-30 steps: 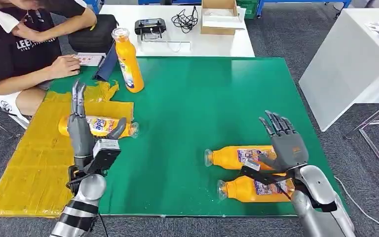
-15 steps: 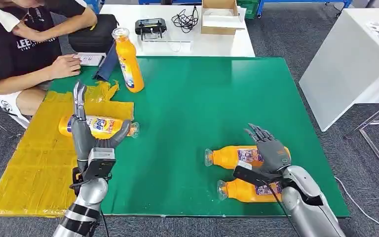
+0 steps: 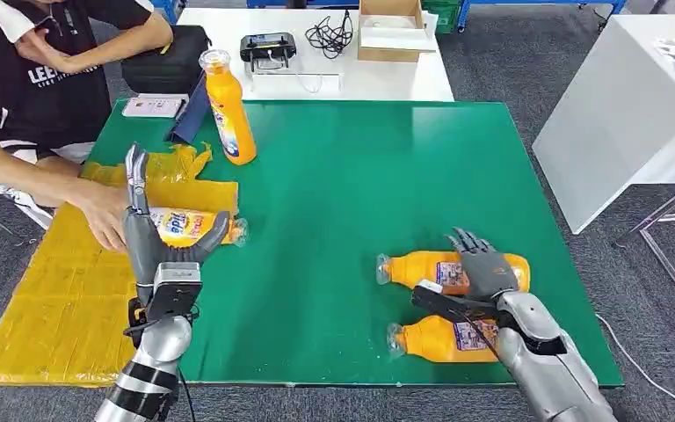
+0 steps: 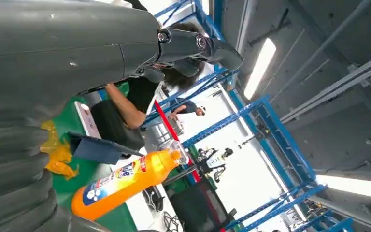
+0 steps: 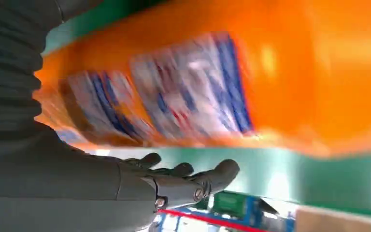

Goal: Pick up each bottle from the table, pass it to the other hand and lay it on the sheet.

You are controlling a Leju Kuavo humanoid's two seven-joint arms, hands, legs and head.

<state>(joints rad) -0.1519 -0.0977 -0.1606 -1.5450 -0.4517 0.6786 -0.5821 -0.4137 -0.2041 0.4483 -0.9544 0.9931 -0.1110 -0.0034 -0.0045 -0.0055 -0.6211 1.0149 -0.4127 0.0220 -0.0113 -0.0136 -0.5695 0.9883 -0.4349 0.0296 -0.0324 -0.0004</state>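
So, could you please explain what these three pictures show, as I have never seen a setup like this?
It is a humanoid robot with two silver arms ending in many-fingered hands. The wide picture is its own head view, looking down on a green table. The other two come from cameras at its wrists, so they look turned. Its left hand is raised with fingers apart, holding nothing. Its right hand rests over one of two lying orange bottles; whether it grips it I cannot tell. Another bottle lies on the yellow sheet, where a person's hand reaches. A fourth bottle stands upright.
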